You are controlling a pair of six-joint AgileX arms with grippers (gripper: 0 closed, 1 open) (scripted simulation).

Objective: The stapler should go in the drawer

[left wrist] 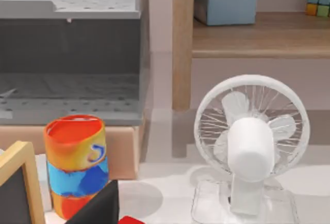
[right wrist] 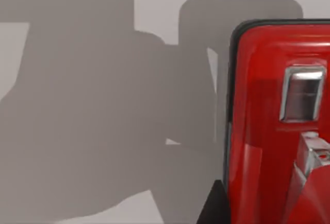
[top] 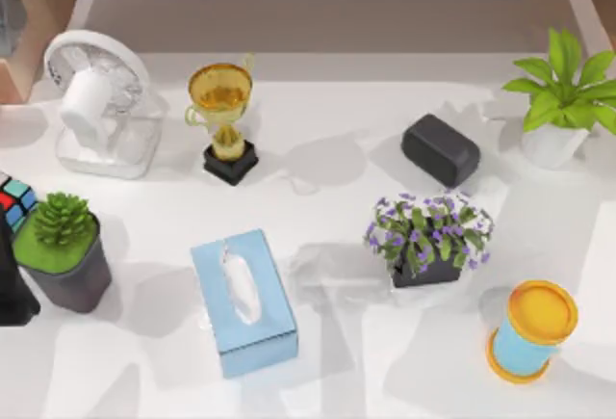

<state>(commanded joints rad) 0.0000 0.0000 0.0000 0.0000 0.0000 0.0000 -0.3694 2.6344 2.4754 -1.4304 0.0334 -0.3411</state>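
Top view: white table (top: 327, 159) crowded; blue tissue box (top: 243, 301) near the front. Behind it stand a gold trophy (top: 222, 120) and a white fan (top: 96, 101). Right of the tissue box: purple flower pot (top: 428, 238), dark grey block (top: 441, 149), yellow-capped spool (top: 531, 330), leafy plant (top: 563, 96) cut by the edge. Left of it: succulent pot (top: 65, 250), and a colour cube (top: 14, 202) half cut off.

Left wrist view: the fan fills the near right; a grey drawer (left wrist: 69, 54) sits back left of it, open, and an orange-blue can (left wrist: 76, 165) in front. A red sliver at the frame edge, the colour cube, mostly cut off.

Right wrist view: stapler close up, red body with black rim and metal parts, cropped by the frame. Cannot tell how either gripper's fingers stand or where they are relative to the stapler.
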